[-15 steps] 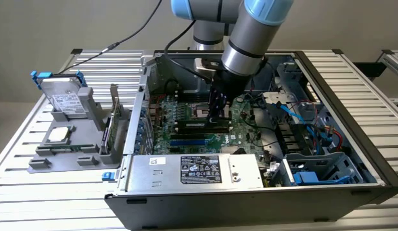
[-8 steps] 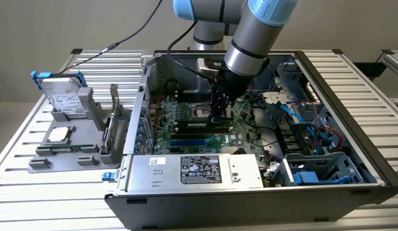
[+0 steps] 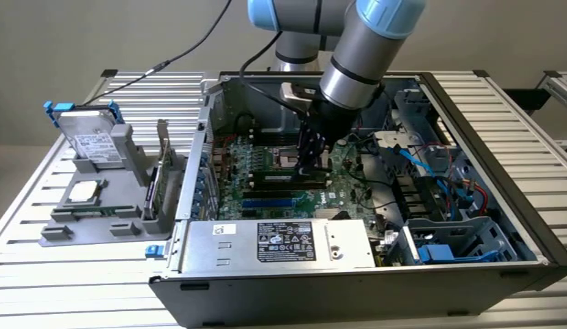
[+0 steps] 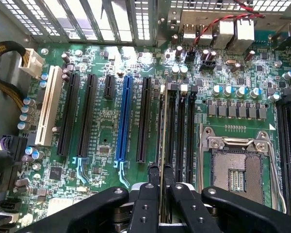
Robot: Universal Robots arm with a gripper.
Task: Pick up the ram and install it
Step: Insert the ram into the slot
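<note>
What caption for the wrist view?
Gripper jaws clamp the ram edge-on at the black memory slots, beside the empty processor socket.

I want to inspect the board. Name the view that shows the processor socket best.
The wrist view: the processor socket lies unobstructed, its metal frame plain. The exterior view shows it from afar, beside the gripper.

Open computer case (image 3: 356, 295) on slatted table (image 3: 73, 288), grey holder (image 3: 91, 219) with hard drive (image 3: 89, 140) just beside it

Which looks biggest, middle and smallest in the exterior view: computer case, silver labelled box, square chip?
Largest: the computer case.
Next: the silver labelled box inside it.
Smallest: the square chip on the grey holder at the exterior view's left.
</note>
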